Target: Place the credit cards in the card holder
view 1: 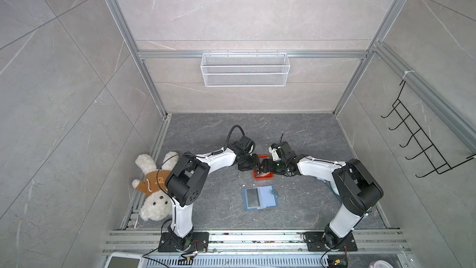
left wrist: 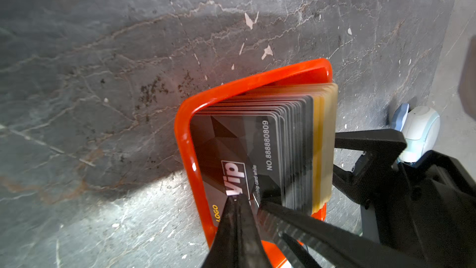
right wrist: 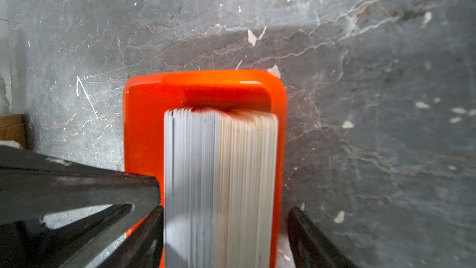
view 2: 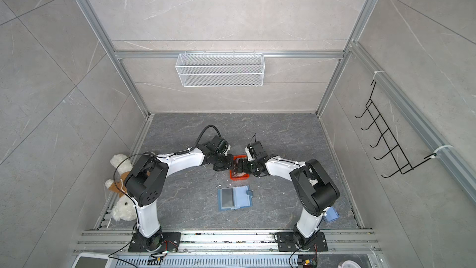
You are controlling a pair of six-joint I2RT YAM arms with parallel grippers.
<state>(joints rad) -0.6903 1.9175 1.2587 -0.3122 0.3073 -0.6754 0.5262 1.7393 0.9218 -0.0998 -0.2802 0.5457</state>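
Credit cards [right wrist: 219, 176] btwn right claw [right wrist: 224, 211] tips.

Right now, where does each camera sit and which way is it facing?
Top views: high above the arm bases, looking down at the tabletop; left arm, right arm and card holder show.
Left wrist: on the left arm, facing the credit cards in the orange tray; left gripper shows, shut on the front card.
Right wrist: on the right arm, facing the cards' edges; right gripper shows, open astride them.
Both wrist views share cards and tray.
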